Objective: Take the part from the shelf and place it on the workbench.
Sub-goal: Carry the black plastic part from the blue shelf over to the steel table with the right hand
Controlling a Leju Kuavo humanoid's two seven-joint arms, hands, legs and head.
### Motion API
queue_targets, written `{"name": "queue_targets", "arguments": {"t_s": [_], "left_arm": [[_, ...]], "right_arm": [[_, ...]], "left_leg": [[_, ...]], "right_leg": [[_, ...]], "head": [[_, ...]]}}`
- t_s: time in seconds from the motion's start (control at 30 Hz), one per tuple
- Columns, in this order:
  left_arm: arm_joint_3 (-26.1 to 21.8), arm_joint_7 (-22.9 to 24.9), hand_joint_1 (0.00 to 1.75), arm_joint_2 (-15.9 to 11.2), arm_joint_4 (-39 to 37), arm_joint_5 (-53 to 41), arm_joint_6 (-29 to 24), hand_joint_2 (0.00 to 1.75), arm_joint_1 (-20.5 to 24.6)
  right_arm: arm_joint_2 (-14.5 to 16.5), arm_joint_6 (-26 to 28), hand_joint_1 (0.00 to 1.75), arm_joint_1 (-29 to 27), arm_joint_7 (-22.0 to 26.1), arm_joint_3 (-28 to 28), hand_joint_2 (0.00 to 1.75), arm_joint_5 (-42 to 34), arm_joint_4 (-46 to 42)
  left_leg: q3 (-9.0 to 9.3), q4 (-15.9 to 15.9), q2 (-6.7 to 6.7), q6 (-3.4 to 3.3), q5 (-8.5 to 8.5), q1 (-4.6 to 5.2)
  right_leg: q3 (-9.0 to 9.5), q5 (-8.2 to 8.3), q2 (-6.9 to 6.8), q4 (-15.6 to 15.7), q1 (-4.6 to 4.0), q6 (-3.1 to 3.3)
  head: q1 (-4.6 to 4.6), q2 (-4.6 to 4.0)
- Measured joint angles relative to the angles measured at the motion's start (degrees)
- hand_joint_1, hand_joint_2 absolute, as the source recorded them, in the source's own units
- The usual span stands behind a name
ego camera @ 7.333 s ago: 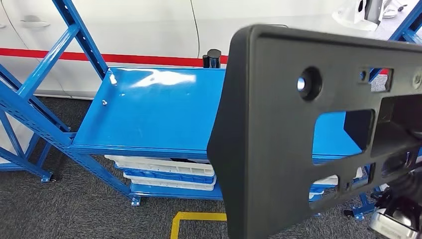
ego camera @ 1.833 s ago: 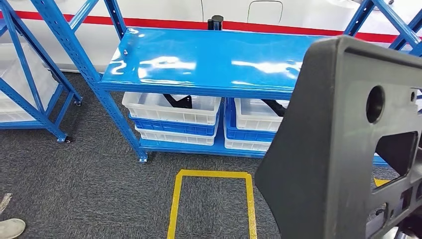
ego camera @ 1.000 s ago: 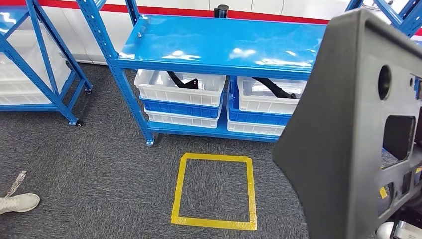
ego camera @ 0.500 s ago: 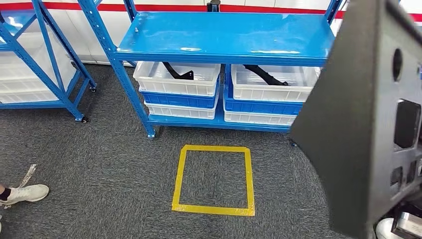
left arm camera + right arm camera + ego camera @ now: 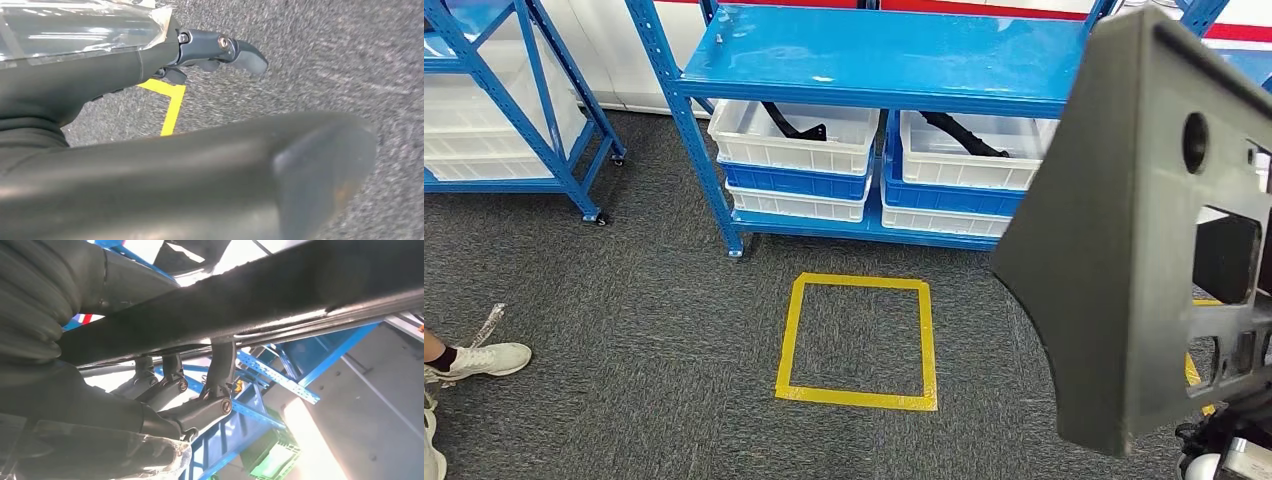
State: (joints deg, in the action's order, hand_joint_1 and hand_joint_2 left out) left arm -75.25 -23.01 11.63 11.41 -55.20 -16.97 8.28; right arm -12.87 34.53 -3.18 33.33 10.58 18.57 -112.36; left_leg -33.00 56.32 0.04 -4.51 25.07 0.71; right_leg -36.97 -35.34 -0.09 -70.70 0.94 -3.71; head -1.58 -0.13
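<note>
Grey carpet [image 5: 624, 330] stretched before the blue shelf [image 5: 884, 50], which sat farther off than a second earlier: the robot had backed away, carrying the part [image 5: 1114, 250] off the shelf. The right hand [image 5: 200, 410] had its fingers [image 5: 222, 365] hooked on the part's edge; the left hand [image 5: 210, 50] hung above the carpet, its grip unclear. A yellow taped square [image 5: 856, 340], white bins [image 5: 794, 135] and a person's shoe [image 5: 479, 360] lay nearby; no worktop in sight.

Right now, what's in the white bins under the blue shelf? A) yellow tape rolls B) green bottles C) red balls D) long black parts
D: in the head view, both top white bins under the blue shelf hold a long black part.
</note>
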Motion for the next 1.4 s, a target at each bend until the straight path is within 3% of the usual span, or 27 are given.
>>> {"name": "queue_targets", "arguments": {"t_s": [0.07, 0.1, 0.17, 0.23, 0.27, 0.33, 0.37, 0.4, 0.43, 0.5, 0.53, 0.6, 0.63, 0.67, 0.73, 0.77, 0.87, 0.93, 1.0, 1.03, 1.07, 1.1, 1.17, 1.23, 1.3, 1.37, 1.4], "left_arm": [[0.33, 0.09, 0.0, 0.02, 0.0, -0.33, 0.15, 0.0, 0.01], [0.44, 0.17, 0.0, 0.01, 0.0, -0.45, 0.17, 0.0, 0.04], [0.58, 0.34, 0.0, -0.05, 0.02, -0.55, 0.21, 0.0, 0.14], [0.75, 0.45, 0.0, -0.11, 0.05, -0.56, 0.22, 0.0, 0.25], [0.85, 0.48, 0.0, -0.1, 0.07, -0.56, 0.23, 0.0, 0.27], [0.99, 0.52, 0.0, -0.11, 0.07, -0.55, 0.22, 0.0, 0.21], [1.05, 0.54, 0.0, -0.13, 0.07, -0.55, 0.22, 0.0, 0.18], [1.11, 0.56, 0.0, -0.14, 0.07, -0.54, 0.21, 0.0, 0.15], [1.17, 0.58, 0.0, -0.15, 0.07, -0.52, 0.21, 0.0, 0.15], [1.29, 0.62, 0.0, -0.15, 0.07, -0.5, 0.21, 0.0, 0.18], [1.33, 0.63, 0.0, -0.15, 0.07, -0.49, 0.21, 0.0, 0.19], [1.35, 0.57, 0.0, -0.14, 0.07, -0.49, 0.21, 0.0, 0.22], [1.35, 0.51, 0.0, -0.14, 0.07, -0.48, 0.21, 0.0, 0.27], [1.36, 0.43, 0.0, -0.13, 0.07, -0.47, 0.21, 0.0, 0.37], [1.38, 0.27, 0.0, -0.11, 0.07, -0.46, 0.2, 0.0, 0.65], [1.39, 0.19, 0.0, -0.1, 0.07, -0.44, 0.19, 0.0, 0.77], [1.38, 0.04, 0.0, -0.09, 0.07, -0.14, 0.2, 0.0, 0.72], [1.37, 0.04, 0.0, -0.14, 0.08, -0.01, 0.19, 0.0, 0.64], [1.37, 0.05, 0.0, -0.17, 0.09, -0.02, 0.2, 0.0, 0.63], [1.37, 0.07, 0.0, -0.16, 0.09, -0.02, 0.21, 0.0, 0.6], [1.37, 0.1, 0.0, -0.15, 0.09, -0.03, 0.22, 0.0, 0.56], [1.37, 0.13, 0.0, -0.15, 0.09, -0.03, 0.23, 0.0, 0.53], [1.37, 0.16, 0.0, -0.15, 0.09, -0.03, 0.23, 0.0, 0.5], [1.37, 0.16, 0.0, -0.16, 0.09, -0.03, 0.22, 0.0, 0.53], [1.37, 0.15, 0.0, -0.15, 0.09, -0.03, 0.21, 0.0, 0.52], [1.37, 0.11, 0.0, -0.15, 0.09, -0.02, 0.21, 0.0, 0.51], [1.37, 0.07, 0.0, -0.14, 0.09, -0.01, 0.21, 0.0, 0.52]], "right_arm": [[0.06, 0.35, 1.75, -1.21, 0.42, 0.51, 1.75, -0.13, -0.36], [0.08, 0.5, 1.75, -1.74, 0.61, 0.75, 1.75, -0.15, -0.65], [0.14, 0.66, 1.75, -2.46, 0.91, 1.1, 1.75, -0.22, -1.29], [0.22, 0.76, 1.75, -3.02, 1.14, 1.26, 1.75, -0.39, -1.86], [0.26, 0.8, 1.75, -3.23, 1.24, 1.34, 1.75, -0.47, -2.06], [0.37, 0.86, 1.75, -3.56, 1.34, 1.44, 1.75, -0.55, -2.32], [0.43, 0.87, 1.75, -3.63, 1.35, 1.45, 1.75, -0.58, -2.43], [0.49, 0.88, 1.75, -3.69, 1.36, 1.44, 1.75, -0.62, -2.51], [0.54, 0.88, 1.75, -3.74, 1.36, 1.45, 1.75, -0.64, -2.61], [0.65, 0.88, 1.75, -3.85, 1.36, 1.45, 1.75, -0.64, -2.74], [0.73, 0.88, 1.75, -3.89, 1.36, 1.45, 1.75, -0.62, -2.78], [0.89, 0.9, 1.75, -3.92, 1.36, 1.44, 1.75, -0.6, -2.79], [0.96, 0.92, 1.75, -3.92, 1.38, 1.45, 1.75, -0.6, -2.79], [1.0, 0.96, 1.75, -3.95, 1.41, 1.45, 1.75, -0.57, -2.82], [1.08, 1.07, 1.75, -3.93, 1.56, 1.47, 1.75, -0.52, -2.95], [1.11, 1.1, 1.75, -3.9, 1.63, 1.46, 1.75, -0.49, -3.02], [1.23, 1.11, 1.75, -3.89, 1.73, 1.43, 1.75, -0.37, -3.03], [1.24, 1.03, 1.75, -3.86, 1.7, 1.44, 1.75, -0.34, -2.98], [1.22, 0.89, 1.75, -3.74, 1.62, 1.44, 1.75, -0.39, -2.92], [1.22, 0.82, 1.75, -3.7, 1.57, 1.44, 1.75, -0.43, -2.86], [1.21, 0.77, 1.75, -3.67, 1.49, 1.44, 1.75, -0.48, -2.78], [1.2, 0.72, 1.75, -3.59, 1.41, 1.44, 1.75, -0.56, -2.7], [1.13, 0.67, 1.75, -3.26, 1.3, 1.44, 1.75, -0.69, -2.61], [1.05, 0.66, 1.75, -2.89, 1.29, 1.42, 1.75, -0.76, -2.53], [1.07, 0.66, 1.75, -2.76, 1.29, 1.36, 1.75, -0.76, -2.34], [1.13, 0.63, 1.75, -2.54, 1.29, 1.27, 1.75, -0.59, -2.01], [1.15, 0.6, 1.75, -2.26, 1.28, 1.23, 1.75, -0.36, -1.81]], "left_leg": [[-1.53, 0.07, 0.19, 0.28, -1.23, -0.16], [-2.34, 0.16, 0.26, 0.53, -1.83, -0.33], [-3.97, 0.68, 0.33, 1.26, -3.0, -0.59], [-4.97, 1.14, 0.32, 2.09, -4.13, -0.59], [-5.2, 1.18, 0.29, 2.46, -4.71, -0.56], [-5.64, 1.06, 0.13, 3.18, -5.44, -0.66], [-6.1, 1.62, 0.04, 3.51, -4.35, -0.78], [-6.65, 2.98, -0.04, 3.81, -2.15, -0.88], [-7.29, 5.73, -0.09, 4.06, 1.32, -1.02], [-8.21, 13.16, -0.15, 4.51, 7.15, -1.22], [-8.22, 16.49, -0.17, 4.68, 8.04, -1.33], [-6.03, 17.95, -0.17, 4.83, 5.64, -1.6], [-3.5, 15.71, -0.17, 4.83, 4.17, -1.75], [-0.05, 11.8, -0.22, 4.78, 3.91, -1.85], [5.76, 3.59, -0.4, 4.41, 5.76, -1.72], [7.06, 1.18, -0.48, 4.06, 6.82, -1.44], [6.28, -0.17, -0.25, 2.29, 6.08, -0.87], [5.03, -0.4, 0.13, 1.22, 4.65, -0.88], [3.46, -0.3, 0.37, 0.85, 3.44, -0.69], [2.72, -0.26, 0.45, 0.85, 2.88, -0.61], [2.15, -0.2, 0.5, 0.9, 2.37, -0.55], [1.67, -0.12, 0.52, 1.02, 1.93, -0.52], [1.02, 0.18, 0.52, 1.41, 1.31, -0.51], [0.34, 0.59, 0.51, 1.98, 0.84, -0.29], [-0.1, 0.78, 0.52, 2.54, 0.32, -0.1], [-0.52, 1.22, 0.4, 3.02, 0.46, -0.21], [-1.11, 2.44, 0.28, 3.3, 1.48, -0.31]], "right_leg": [[0.75, 0.5, 0.03, -2.67, 0.41, -1.43], [2.42, 2.0, 0.02, -1.07, 0.66, -2.36], [8.14, 4.11, 0.04, 7.01, 1.08, -3.56], [12.3, 3.71, 0.27, 13.93, 0.84, -2.71], [12.88, 3.32, 0.39, 15.29, 0.54, -1.94], [11.61, 4.03, 0.36, 15.05, 0.6, -0.28], [10.87, 4.68, 0.27, 14.9, 0.77, 0.64], [10.06, 5.42, 0.17, 14.91, 0.99, 1.53], [9.17, 6.24, 0.07, 14.89, 1.11, 2.19], [7.52, 7.85, 0.0, 14.81, 0.89, 2.7], [6.59, 8.67, -0.03, 14.7, 0.81, 2.64], [4.59, 10.03, -0.05, 14.28, 0.77, 2.3], [3.64, 10.59, -0.03, 13.97, 0.8, 2.02], [2.85, 11.04, -0.02, 13.63, 0.78, 1.7], [1.9, 11.83, -0.1, 13.06, 0.66, 0.87], [1.66, 12.27, -0.19, 13.03, 0.64, 0.38], [0.79, 12.86, -0.29, 12.79, 0.95, -0.74], [-1.22, 9.73, -0.2, 8.6, 1.14, -0.44], [-3.65, 5.04, -0.12, 0.95, 1.01, -0.08], [-4.06, 3.55, -0.1, -1.94, 0.95, -0.21], [-3.32, 2.9, -0.09, -2.75, 0.9, -0.52], [-1.25, 3.13, -0.1, -0.99, 0.89, -0.94], [5.08, 4.65, -0.11, 7.61, 0.89, -1.57], [9.0, 5.53, -0.06, 13.93, 0.54, -1.13], [9.25, 5.74, 0.0, 14.71, 0.14, -0.26], [8.82, 6.25, -0.04, 14.64, 0.64, 0.61], [8.63, 6.55, -0.09, 14.69, 0.89, 1.2]], "head": [[-0.02, 0.0], [-0.04, 0.0], [-0.1, 0.0], [-0.03, 0.0], [0.07, 0.0], [0.26, 0.0], [0.36, 0.0], [0.44, 0.0], [0.62, 0.0], [0.92, 0.0], [1.05, 0.0], [1.12, 0.0], [1.17, 0.0], [1.22, 0.0], [1.25, 0.0], [1.26, 0.0], [1.37, 0.0], [1.31, 0.0], [1.16, 0.0], [1.17, 0.0], [1.18, 0.0], [1.17, 0.0], [1.13, 0.0], [1.15, 0.0], [1.2, 0.0], [1.19, 0.0], [1.24, 0.0]]}}
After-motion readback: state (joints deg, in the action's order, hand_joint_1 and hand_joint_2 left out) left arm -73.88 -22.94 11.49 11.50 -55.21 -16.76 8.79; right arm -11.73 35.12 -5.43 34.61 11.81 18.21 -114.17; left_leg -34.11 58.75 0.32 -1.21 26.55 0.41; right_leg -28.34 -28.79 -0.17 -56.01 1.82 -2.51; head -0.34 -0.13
